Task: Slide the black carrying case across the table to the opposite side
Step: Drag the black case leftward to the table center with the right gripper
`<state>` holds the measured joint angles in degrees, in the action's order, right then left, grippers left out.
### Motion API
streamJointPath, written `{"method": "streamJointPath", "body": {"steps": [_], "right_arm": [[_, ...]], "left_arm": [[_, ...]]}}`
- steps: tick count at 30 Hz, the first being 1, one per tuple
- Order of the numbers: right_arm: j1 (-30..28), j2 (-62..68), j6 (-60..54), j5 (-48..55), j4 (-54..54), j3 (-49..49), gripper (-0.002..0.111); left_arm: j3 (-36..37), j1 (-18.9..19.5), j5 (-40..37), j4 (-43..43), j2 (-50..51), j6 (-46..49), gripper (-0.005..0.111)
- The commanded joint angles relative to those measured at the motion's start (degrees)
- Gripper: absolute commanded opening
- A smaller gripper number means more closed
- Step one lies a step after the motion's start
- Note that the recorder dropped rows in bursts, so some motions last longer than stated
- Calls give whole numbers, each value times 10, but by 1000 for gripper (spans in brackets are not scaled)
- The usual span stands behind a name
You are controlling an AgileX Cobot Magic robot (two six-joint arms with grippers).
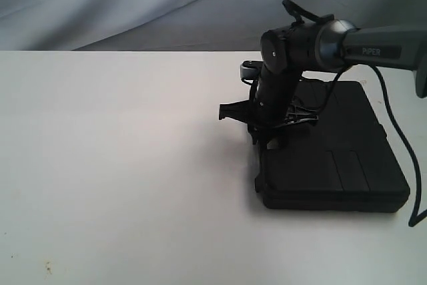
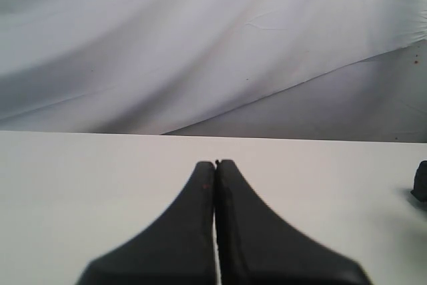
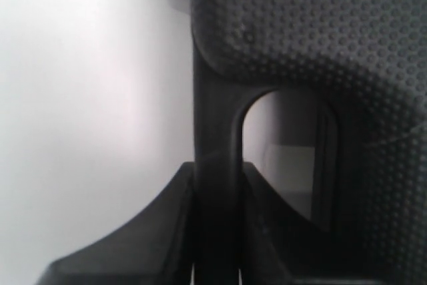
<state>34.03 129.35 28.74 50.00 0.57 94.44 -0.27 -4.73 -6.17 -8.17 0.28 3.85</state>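
- Clamping the handle (image 3: 215, 118) of the black case (image 1: 333, 158) with the right gripper (image 1: 267, 135), jaws narrowed onto the thin bar from both sides.
- Lying flat on the white table (image 1: 120, 165), right of the middle in the exterior view, with the handle side turned toward the bare left half.
- Reaching in from the right with the arm (image 1: 373, 43), bent down over the left end of the case, a dark cable (image 1: 395, 131) hanging beside it.
- Pressed fully together and holding nothing at the left gripper (image 2: 215, 165), fingers level above plain tabletop.
- Showing a small dark shape (image 2: 420, 181) at one edge of the left wrist view, too cropped to identify.
- Backed by a pale, wrinkled cloth (image 2: 200, 51) beyond the far table edge.
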Motion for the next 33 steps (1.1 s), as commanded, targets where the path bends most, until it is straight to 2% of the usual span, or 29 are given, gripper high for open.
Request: {"method": "streamJointPath", "body": {"steps": [1, 4, 17, 33], "right_arm": [[16, 5, 31, -26, -22, 4, 0], [21, 14, 30, -28, -44, 17, 0], [67, 111, 33, 52, -52, 191, 0], [91, 170, 77, 76, -73, 295, 0]], "left_arm": [[3, 1, 1, 0, -3, -1, 0], [3, 1, 1, 0, -3, -1, 0], [3, 1, 1, 0, -3, -1, 0], [3, 1, 1, 0, -3, -1, 0]]}}
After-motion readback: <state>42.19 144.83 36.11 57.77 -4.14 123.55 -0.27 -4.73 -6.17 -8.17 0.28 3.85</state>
